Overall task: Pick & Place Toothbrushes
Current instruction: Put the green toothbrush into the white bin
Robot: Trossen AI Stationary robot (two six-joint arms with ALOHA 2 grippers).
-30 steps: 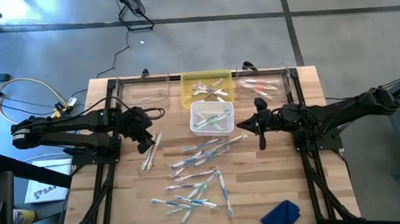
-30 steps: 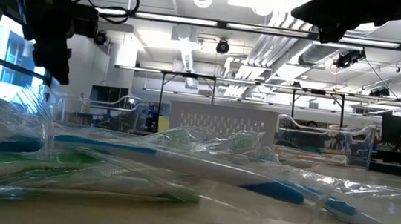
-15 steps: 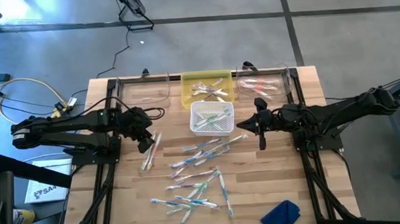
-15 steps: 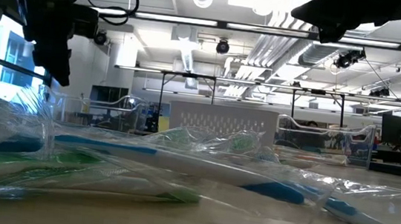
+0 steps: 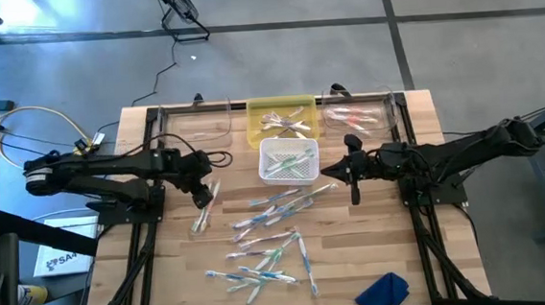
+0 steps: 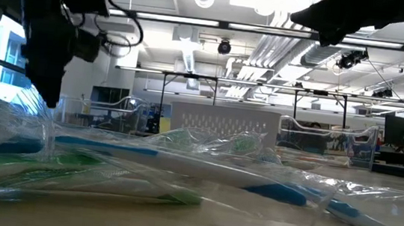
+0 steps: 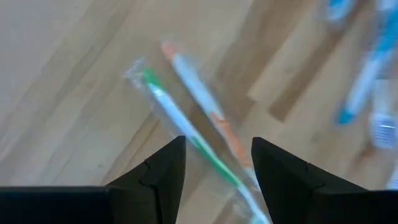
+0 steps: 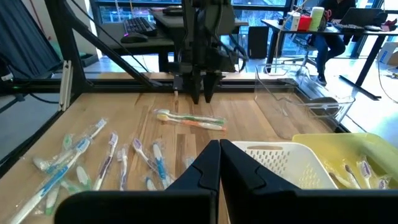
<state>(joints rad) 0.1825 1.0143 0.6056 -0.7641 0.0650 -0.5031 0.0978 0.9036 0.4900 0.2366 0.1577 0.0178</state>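
While unresolved from above, the green-accented wrapped toothbrush [image 7: 180, 121] is shown between the parted left gripper [image 7: 215, 167] fingers; the right gripper [image 8: 219, 163] is closed.

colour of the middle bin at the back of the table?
Yellow bin, translucent; clearest in the high view.

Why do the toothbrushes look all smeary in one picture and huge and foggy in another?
In the left wrist view, the green toothbrush and orange toothbrush above the left gripper are smeared by blur. In the low view, wrapped toothbrushes lie so near the camera that they look huge and soft, while the room behind stays sharp.
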